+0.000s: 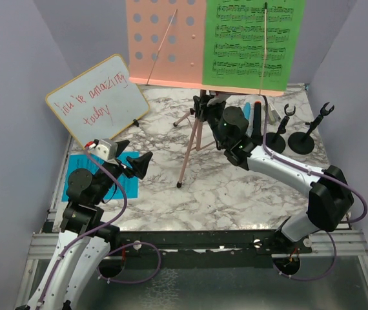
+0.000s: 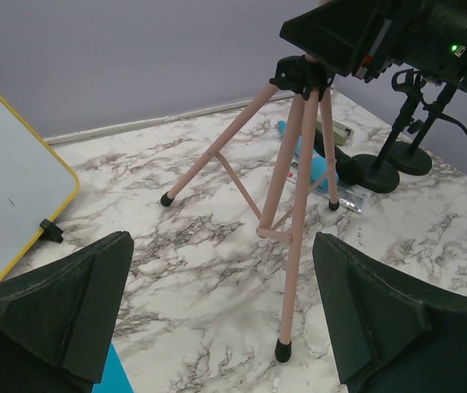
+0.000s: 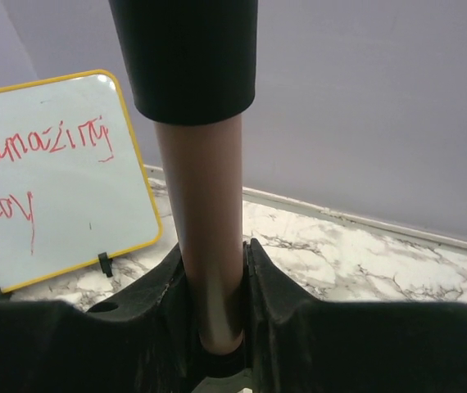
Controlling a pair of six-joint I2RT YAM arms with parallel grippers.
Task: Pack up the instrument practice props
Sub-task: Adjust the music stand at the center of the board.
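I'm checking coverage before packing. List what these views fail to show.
- Blue paper music sheet: top view, left arm covers most of it.
- Blue microphone: top view, right arm hides its lower part.
- Yellow-framed whiteboard: right wrist view, left edge cuts its red writing.
- Pink tripod music holder: right wrist view, right end effector blocks its legs.

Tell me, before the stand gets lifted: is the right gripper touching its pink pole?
Touching. The right wrist view shows the right gripper closed on the pink pole, a finger pressed against each side.
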